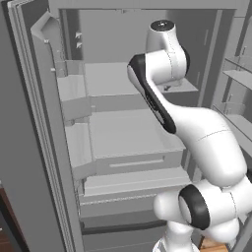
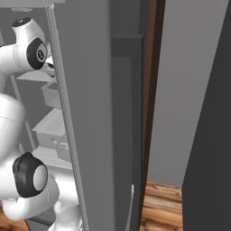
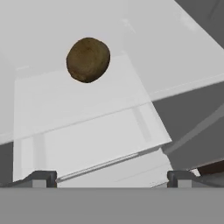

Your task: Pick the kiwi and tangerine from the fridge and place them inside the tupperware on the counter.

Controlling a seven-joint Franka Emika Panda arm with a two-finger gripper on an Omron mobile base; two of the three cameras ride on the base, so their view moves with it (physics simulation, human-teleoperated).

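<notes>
One kiwi (image 3: 88, 59) sits on a pale grey shelf (image 3: 78, 109) inside the fridge (image 1: 123, 133), seen from the hand camera. It lies back from the shelf's front edge, with bare shelf all around it and nothing touching it. The claw (image 3: 112, 177) hangs short of the fruit, its two dark fingertips (image 3: 41, 178) spread wide at the bottom of that view, holding nothing; the gap between them is broader than the kiwi.

From the left base camera the fridge stands open, the white arm (image 1: 197, 142) reaching up and in toward the upper shelves. I count two stacked drawers (image 1: 130, 133) in the middle, and door racks (image 1: 74, 93) on the open left door. More racks (image 1: 238, 69) show at the right edge. The arm fills much of the right half of the opening, close to the drawer fronts.

From the right base camera, the edge of a grey fridge door (image 2: 90, 113) cuts down the middle, a wooden floor (image 2: 164, 205) beyond it. I can read no labels or writing anywhere.
</notes>
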